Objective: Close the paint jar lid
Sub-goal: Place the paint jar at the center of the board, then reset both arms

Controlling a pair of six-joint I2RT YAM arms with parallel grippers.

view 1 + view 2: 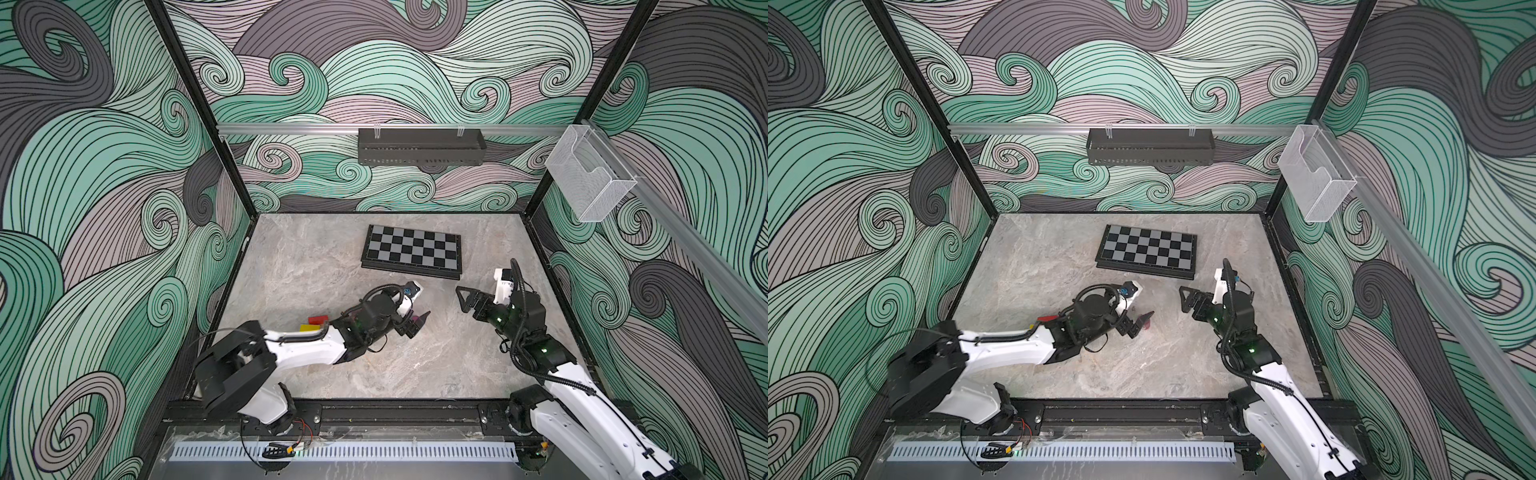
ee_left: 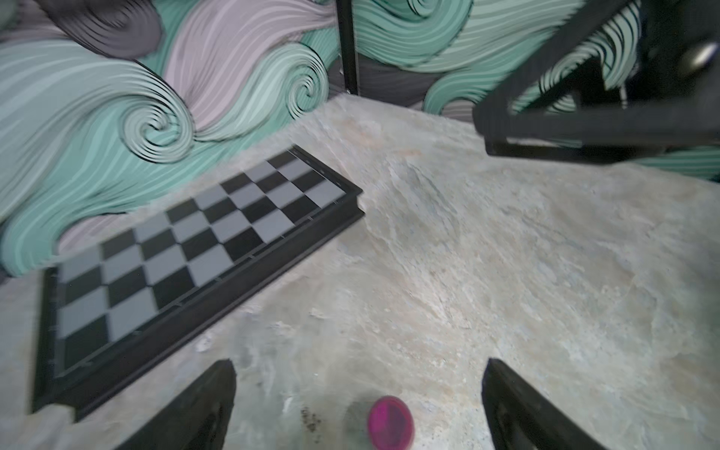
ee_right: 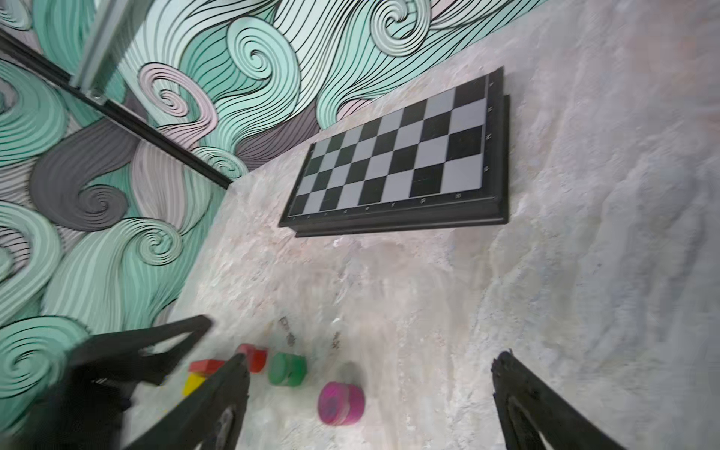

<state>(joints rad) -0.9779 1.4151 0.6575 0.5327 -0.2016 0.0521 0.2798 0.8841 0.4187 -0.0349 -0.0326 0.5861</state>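
Jar (image 2: 390,420) sits free between wide-spread fingers (image 2: 210,397) of left claw (image 2: 360,366).

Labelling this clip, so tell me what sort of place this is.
Probably a robot test booth: left arm and right arm mounted on a rail, swirl-patterned wall panels boxing in a stone-look table, plus a chessboard and pink paint jar.

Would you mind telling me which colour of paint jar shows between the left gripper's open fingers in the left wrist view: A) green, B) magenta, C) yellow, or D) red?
B: the magenta jar sits on the table between the left gripper's wide-open jaws, touching neither.
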